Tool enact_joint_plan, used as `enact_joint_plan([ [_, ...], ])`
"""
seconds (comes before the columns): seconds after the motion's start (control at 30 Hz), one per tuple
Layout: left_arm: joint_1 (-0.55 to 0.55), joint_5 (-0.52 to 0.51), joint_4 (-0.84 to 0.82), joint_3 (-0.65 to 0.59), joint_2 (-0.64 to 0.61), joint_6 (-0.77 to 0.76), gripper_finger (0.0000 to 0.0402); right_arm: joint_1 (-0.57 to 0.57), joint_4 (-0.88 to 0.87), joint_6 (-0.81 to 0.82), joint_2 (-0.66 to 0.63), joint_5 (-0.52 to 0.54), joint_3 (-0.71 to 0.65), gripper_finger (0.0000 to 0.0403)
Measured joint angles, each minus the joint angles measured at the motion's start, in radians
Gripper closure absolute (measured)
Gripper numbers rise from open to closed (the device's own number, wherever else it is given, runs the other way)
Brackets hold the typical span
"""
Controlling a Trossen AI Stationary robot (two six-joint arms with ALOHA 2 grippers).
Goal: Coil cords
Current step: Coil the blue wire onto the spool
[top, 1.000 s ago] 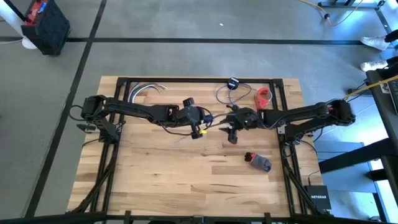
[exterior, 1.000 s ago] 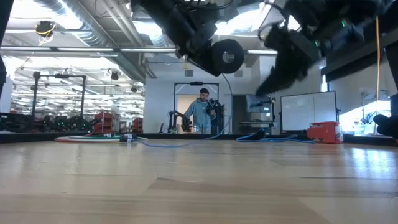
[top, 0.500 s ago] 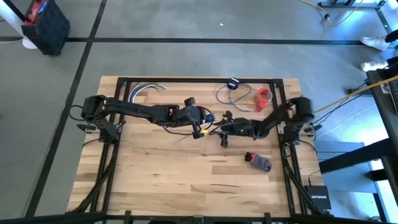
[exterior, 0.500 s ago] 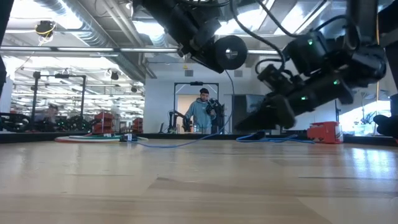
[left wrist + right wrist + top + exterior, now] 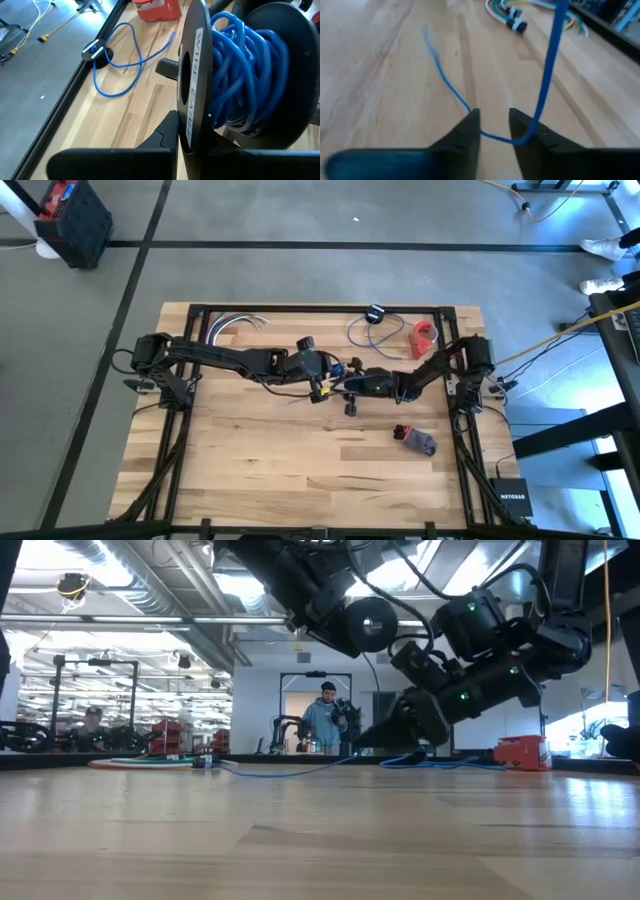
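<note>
- Holding a black spool (image 5: 200,75) wound with blue cord (image 5: 240,70), our left gripper (image 5: 318,370) sits near the table's (image 5: 250,470) centre, fingers clamped on the spool.
- Our right gripper (image 5: 494,131) reaches in from three o'clock and meets the left one just beside the spool; its two fingers (image 5: 465,132) stand a little apart with the blue cord running across the gap between them. They do not pinch it yet.
- In the low view both grippers hang above the wood, and a strand of cord (image 5: 290,772) trails down to the tabletop.
- Toward one o'clock from the spool, a loose loop of blue cord (image 5: 365,332) lies by the far rail, ending in a small black piece (image 5: 376,313).
- A red object (image 5: 425,337) lies just at three o'clock of that loop.
</note>
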Motion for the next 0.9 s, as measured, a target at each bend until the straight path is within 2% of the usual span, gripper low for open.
enact_joint_plan([
  [0.17, -0.002, 0.0, -0.004, 0.0, 0.0, -0.001, 0.04, 0.0, -0.042, -0.023, 0.006, 0.018, 0.001, 0.0389],
  [0.3, -0.005, 0.0, -0.007, 0.0, 0.0, -0.001, 0.04, 0.0, -0.077, -0.035, -0.004, 0.065, 0.002, 0.0382],
  [0.47, -0.02, -0.007, -0.05, 0.0, -0.01, 0.005, 0.04, 0.0, -0.256, -0.051, -0.098, 0.106, 0.001, 0.0396],
  [0.63, -0.036, -0.081, -0.156, 0.0, -0.036, -0.02, 0.04, 0.0, -0.394, -0.016, -0.255, 0.105, -0.041, 0.0389],
  [0.77, -0.039, -0.085, -0.196, 0.0, -0.036, -0.035, 0.04, 0.0, -0.451, 0.067, -0.42, 0.102, -0.108, 0.0397],
  [0.9, -0.016, -0.086, -0.203, 0.0, -0.018, -0.047, 0.04, 0.0, -0.53, 0.167, -0.593, 0.05, -0.132, 0.0394],
])
